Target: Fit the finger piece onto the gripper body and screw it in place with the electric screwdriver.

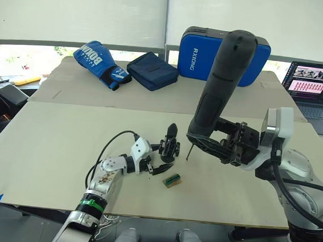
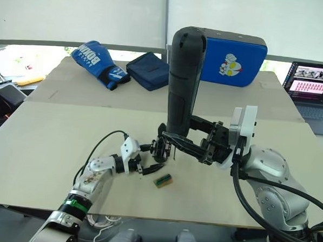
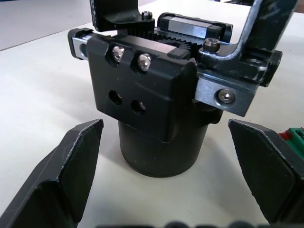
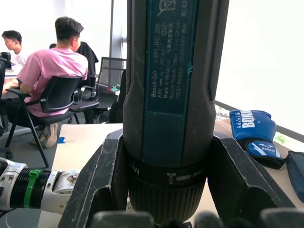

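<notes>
- The right gripper (image 1: 217, 139), right of centre in the head view, is clamped round the lower barrel of the electric screwdriver (image 1: 220, 81); the wrist view shows both fingers (image 4: 97, 180) pressed against the barrel.
- The screwdriver stands nearly upright, leaning slightly, with its thin bit (image 1: 189, 152) pointing down. The bit is in the air, just beside the gripper body (image 1: 170, 146) and not touching it.
- The gripper body stands on the table (image 1: 51, 148) at the centre of the frame, one pointed finger sticking up.
- The left gripper (image 1: 155, 165) has its fingers spread apart, one on each side of the round base (image 3: 159, 152); neither touches it.
- I cannot tell whether the finger piece is already seated. A small green-and-tan block (image 1: 172, 180) lies just below the body.
- Judgement: the step in hand is closing the left gripper on the body to hold it.
- Advice: close the left fingers on the base first so the body cannot turn or tip. Then line the bit straight over the screw, lower slowly, and keep the barrel upright while driving.
- Risk: an angled bit could slip off and push the body over.
</notes>
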Robot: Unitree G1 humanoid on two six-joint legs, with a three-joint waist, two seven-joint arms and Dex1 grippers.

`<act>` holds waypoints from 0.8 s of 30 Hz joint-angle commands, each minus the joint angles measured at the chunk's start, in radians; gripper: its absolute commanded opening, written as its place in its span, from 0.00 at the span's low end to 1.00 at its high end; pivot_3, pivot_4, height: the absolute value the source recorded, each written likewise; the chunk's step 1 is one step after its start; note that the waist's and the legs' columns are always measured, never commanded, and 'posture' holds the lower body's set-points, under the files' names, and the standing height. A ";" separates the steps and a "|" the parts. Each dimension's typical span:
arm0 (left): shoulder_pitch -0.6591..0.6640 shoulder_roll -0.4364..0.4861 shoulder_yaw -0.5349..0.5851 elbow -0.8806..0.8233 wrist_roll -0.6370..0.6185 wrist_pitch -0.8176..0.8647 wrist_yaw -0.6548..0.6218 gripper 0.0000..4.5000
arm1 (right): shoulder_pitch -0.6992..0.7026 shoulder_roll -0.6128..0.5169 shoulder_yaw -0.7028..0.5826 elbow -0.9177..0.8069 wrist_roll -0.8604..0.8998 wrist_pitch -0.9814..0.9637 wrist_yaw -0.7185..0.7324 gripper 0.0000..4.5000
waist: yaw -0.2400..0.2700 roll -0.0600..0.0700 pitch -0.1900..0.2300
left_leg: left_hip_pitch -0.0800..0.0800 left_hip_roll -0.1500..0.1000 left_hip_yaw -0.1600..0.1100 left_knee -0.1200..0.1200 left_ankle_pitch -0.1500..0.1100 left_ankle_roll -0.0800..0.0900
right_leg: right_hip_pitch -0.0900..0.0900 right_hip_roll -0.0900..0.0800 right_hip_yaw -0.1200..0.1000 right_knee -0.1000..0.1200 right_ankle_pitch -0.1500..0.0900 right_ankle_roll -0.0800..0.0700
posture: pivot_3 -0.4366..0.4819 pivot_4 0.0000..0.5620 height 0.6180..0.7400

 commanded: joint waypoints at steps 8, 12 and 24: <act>-0.011 -0.031 -0.044 0.020 0.019 0.046 0.011 0.51 | -0.006 -0.005 -0.033 -0.051 0.018 -0.021 0.000 0.43 | 0.006 0.000 0.000 | 0.000 0.000 0.000 0.001 0.000 0.000 | 0.001 0.000 0.000 0.000 0.000 0.000 | 0.48 0.27 1.00; -0.013 -0.023 -0.044 0.016 0.017 0.054 -0.001 0.51 | -0.008 -0.007 -0.033 -0.049 0.017 -0.019 -0.002 0.43 | 0.006 0.000 0.000 | 0.000 0.000 0.000 0.001 0.000 0.000 | 0.000 0.000 0.000 0.000 0.000 0.000 | 0.48 0.27 1.00; -0.159 0.093 -0.005 0.232 -0.012 -0.096 -0.253 0.51 | 0.015 -0.029 -0.055 -0.052 0.037 -0.010 0.009 0.43 | -0.004 0.000 0.000 | -0.001 0.000 0.000 0.000 0.000 0.000 | -0.001 0.001 0.000 0.000 0.000 0.000 | 0.48 0.27 1.00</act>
